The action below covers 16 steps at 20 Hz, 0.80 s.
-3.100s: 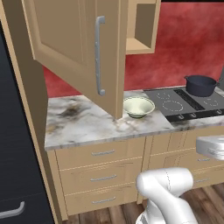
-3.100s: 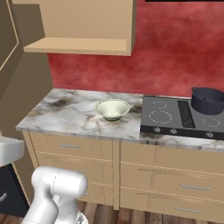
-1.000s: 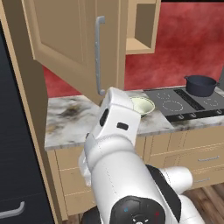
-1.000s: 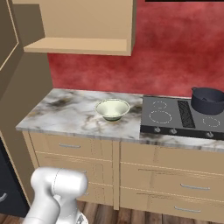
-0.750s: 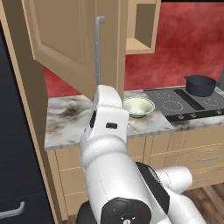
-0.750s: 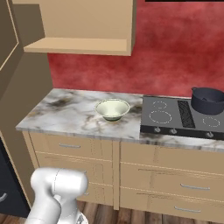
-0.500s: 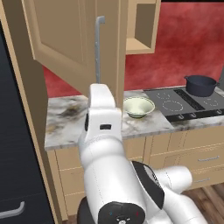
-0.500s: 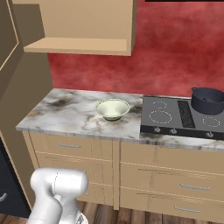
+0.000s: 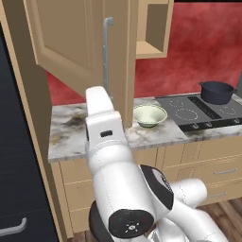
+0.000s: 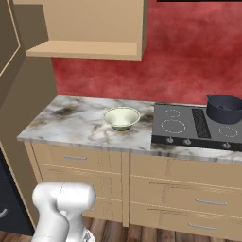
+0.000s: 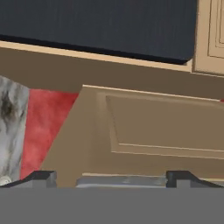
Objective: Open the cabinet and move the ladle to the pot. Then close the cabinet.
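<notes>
The scene was viewed from behind the arm by two base cameras, both directed forward and down. From the left one, the open cabinet (image 9: 80, 52) door was seen close, with the counter (image 9: 71, 134) beyond. From the right one, the same counter (image 10: 71, 120) was seen more frontally. The pale green bowl (image 9: 149, 115) (image 10: 121, 117) and the pot (image 9: 217, 91) (image 10: 224, 108) were shared by both views. The hand camera was rolled sideways and placed very near the cabinet door (image 11: 144, 131), just ahead of the gripper (image 11: 111, 177).
</notes>
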Tool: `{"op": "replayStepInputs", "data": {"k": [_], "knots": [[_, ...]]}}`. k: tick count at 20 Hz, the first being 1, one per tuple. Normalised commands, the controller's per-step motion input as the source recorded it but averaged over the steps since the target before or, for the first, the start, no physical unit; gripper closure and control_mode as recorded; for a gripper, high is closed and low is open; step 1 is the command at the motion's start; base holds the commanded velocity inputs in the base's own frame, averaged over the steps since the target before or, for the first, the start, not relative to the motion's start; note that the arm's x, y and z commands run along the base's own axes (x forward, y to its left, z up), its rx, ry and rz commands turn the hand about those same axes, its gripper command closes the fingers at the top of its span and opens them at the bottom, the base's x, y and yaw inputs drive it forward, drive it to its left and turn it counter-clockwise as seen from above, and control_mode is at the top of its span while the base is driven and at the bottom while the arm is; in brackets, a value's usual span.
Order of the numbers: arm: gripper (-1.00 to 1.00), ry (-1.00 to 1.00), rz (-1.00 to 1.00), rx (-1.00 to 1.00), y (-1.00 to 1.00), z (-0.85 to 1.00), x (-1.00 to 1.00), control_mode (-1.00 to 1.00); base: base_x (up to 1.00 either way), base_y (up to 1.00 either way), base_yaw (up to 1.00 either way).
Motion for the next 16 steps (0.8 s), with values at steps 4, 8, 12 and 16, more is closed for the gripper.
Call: {"op": "replayStepInputs", "data": {"k": [4,8,12,16], "knots": [[-1.0,-0.05,0.0,-0.2,-0.01,0.02,0.2,-1.0,0.0,0.0,0.0],[-1.0,-0.06,0.0,-0.18,0.0,0.0,0.24,-1.0,0.0,0.0,0.0],[-1.0,-0.05,0.0,-0.19,-0.06,0.0,0.22,-1.0,0.0,0.0,0.0],[-1.0,-0.05,0.0,-0.19,-0.21,0.0,0.14,-1.0,0.0,0.0,0.0]]}}
